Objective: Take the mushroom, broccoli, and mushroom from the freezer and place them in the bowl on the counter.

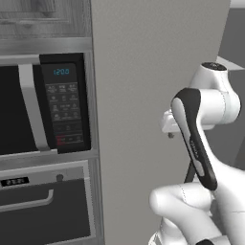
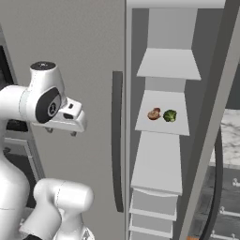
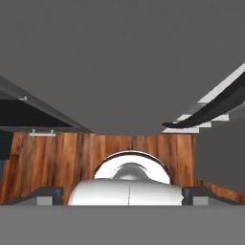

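The freezer [image 2: 157, 164] stands open, its white shelves showing in the right base view. On a middle shelf lie a brown mushroom [image 2: 153, 114] and, right beside it, the dark green broccoli [image 2: 169, 116]. My gripper [image 2: 61, 132] hangs to the left of the open compartment, in front of the closed grey door, pointing down. Its fingers are spread wide with nothing between them. It also shows in the left base view as the gripper [image 1: 171, 136], close to the grey panel. The bowl is out of view. A strip of the marble counter [image 2: 230, 136] shows at the far right.
The open freezer door [image 2: 213, 112] slants down the right side, with a curved dark handle [image 2: 218, 187]. A long dark bar handle [image 2: 117, 140] runs down the closed door. A black microwave [image 1: 64, 105] and an oven [image 1: 43, 210] are at the left. Wooden floor [image 3: 57, 158] lies below the hand.
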